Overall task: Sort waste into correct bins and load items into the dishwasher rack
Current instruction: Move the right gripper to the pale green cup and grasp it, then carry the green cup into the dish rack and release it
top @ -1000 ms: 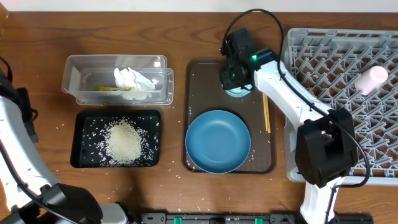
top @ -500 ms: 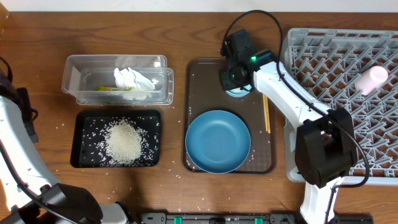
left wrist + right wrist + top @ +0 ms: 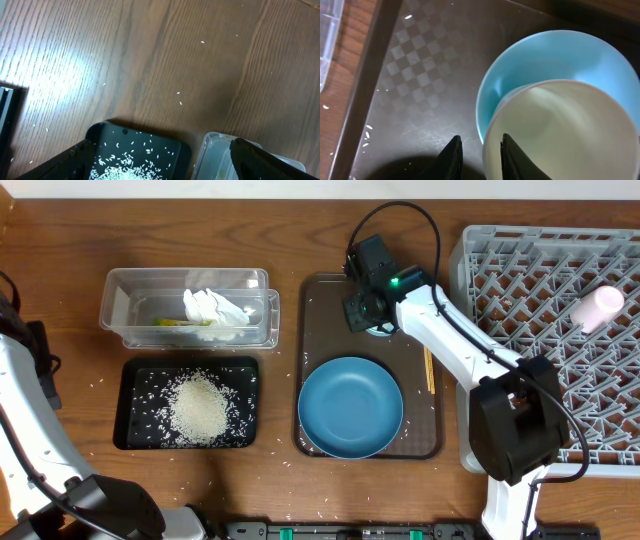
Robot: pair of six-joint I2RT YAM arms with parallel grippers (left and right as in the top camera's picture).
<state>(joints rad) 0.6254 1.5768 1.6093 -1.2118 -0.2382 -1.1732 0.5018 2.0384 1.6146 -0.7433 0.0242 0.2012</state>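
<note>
My right gripper (image 3: 362, 312) (image 3: 481, 137) hangs over the back of the brown serving tray (image 3: 320, 320). It is closing on the white cup (image 3: 560, 135), one finger inside the rim and one outside. The small light-blue bowl (image 3: 545, 55) (image 3: 385, 330) lies just under the cup. In front of them sits the large blue dish (image 3: 350, 407), with the chopsticks (image 3: 430, 370) along the tray's right side. A pink cup (image 3: 600, 307) lies in the grey rack (image 3: 530, 290). My left gripper (image 3: 160, 146) is open, high above the table to the left of the black tray (image 3: 135, 145) and clear tub (image 3: 215, 150).
The clear tub (image 3: 120, 310) holds the white napkin (image 3: 215, 308) and a yellow-green wrapper (image 3: 170, 322). The black tray (image 3: 135, 380) carries a heap of rice (image 3: 200, 408). Stray grains dot the wooden table around the bins.
My right gripper has narrowed its jaws around the white cup's rim and shifted a little to the left. The left arm has not moved.
</note>
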